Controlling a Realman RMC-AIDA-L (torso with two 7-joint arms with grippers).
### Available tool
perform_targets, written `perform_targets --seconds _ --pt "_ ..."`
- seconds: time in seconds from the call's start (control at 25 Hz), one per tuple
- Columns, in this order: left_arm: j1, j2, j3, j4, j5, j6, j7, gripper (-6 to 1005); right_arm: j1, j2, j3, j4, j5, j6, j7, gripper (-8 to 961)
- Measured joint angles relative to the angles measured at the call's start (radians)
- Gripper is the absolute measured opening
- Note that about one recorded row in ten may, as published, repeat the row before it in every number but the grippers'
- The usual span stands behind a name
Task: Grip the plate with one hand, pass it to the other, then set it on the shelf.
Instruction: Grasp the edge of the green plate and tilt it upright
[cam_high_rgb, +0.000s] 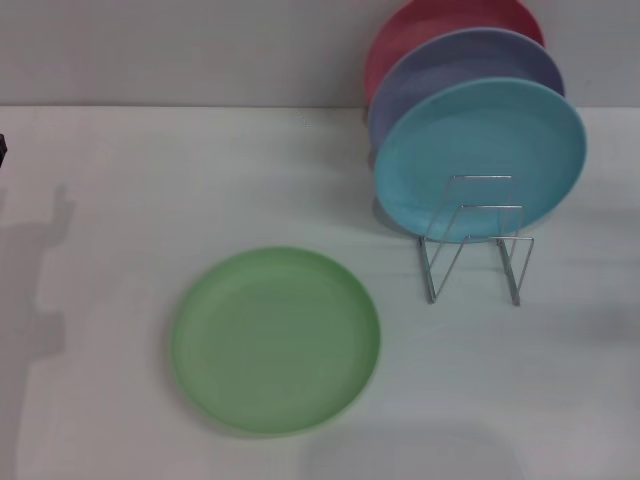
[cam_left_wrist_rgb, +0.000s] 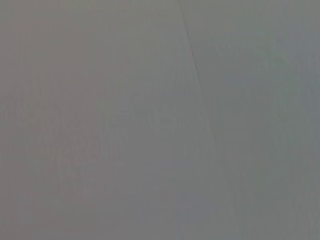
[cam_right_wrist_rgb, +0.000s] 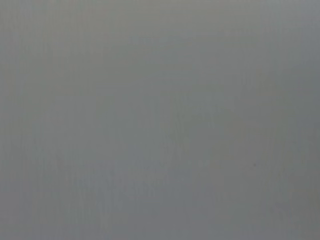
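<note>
While no pincer shows in any view, so whether either one is apart or together cannot be told, the light-green plate (cam_high_rgb: 276, 340) lies flat on the white worktop (cam_high_rgb: 120, 200), near its front edge and left of centre. The wire shelf (cam_high_rgb: 476, 240) stands just right of it, toward the back edge, apart from the plate. A turquoise plate (cam_high_rgb: 480, 158) stands upright in the shelf, with a lavender plate (cam_high_rgb: 460, 62) and a red plate (cam_high_rgb: 430, 20) behind it. The front shelf slots hold nothing. Both wrist views show only plain grey surface.
</note>
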Motion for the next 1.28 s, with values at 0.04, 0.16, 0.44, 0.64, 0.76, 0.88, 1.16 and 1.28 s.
perform_targets --seconds 0.04,0.16,0.44,0.64,0.76,0.88,1.16,1.28 --pt "0.000 0.000 0.000 0.000 0.000 0.000 0.000 814 0.000 0.000 0.000 0.000 0.000 0.000 0.000 708" --pt "-0.003 0.000 0.000 -0.004 0.000 0.000 0.004 814 -0.001 0.000 0.000 -0.001 0.002 0.000 0.000 708" --pt "-0.015 0.006 -0.065 -0.030 0.006 -0.068 0.085 814 -0.002 0.001 0.000 -0.001 -0.001 -0.004 0.000 708" --pt "-0.038 0.003 -0.169 -0.027 -0.003 -0.202 0.314 811 -0.001 0.000 0.000 -0.003 -0.002 -0.002 0.000 709" --pt "-0.030 0.001 -0.286 0.066 -0.005 -0.277 0.411 811 0.000 -0.002 0.000 -0.006 -0.002 -0.003 0.000 709" --pt "0.016 0.005 -0.370 0.260 -0.004 -0.410 0.513 811 -0.004 -0.003 0.000 -0.007 -0.002 -0.007 0.000 709" --pt "0.127 0.006 -0.565 0.726 -0.003 -0.865 0.723 810 -0.009 -0.003 0.000 -0.007 0.000 -0.010 0.003 708" --pt "0.177 0.006 -0.649 0.877 0.001 -1.086 0.734 810 -0.009 -0.003 0.000 -0.004 0.000 -0.012 0.004 708"
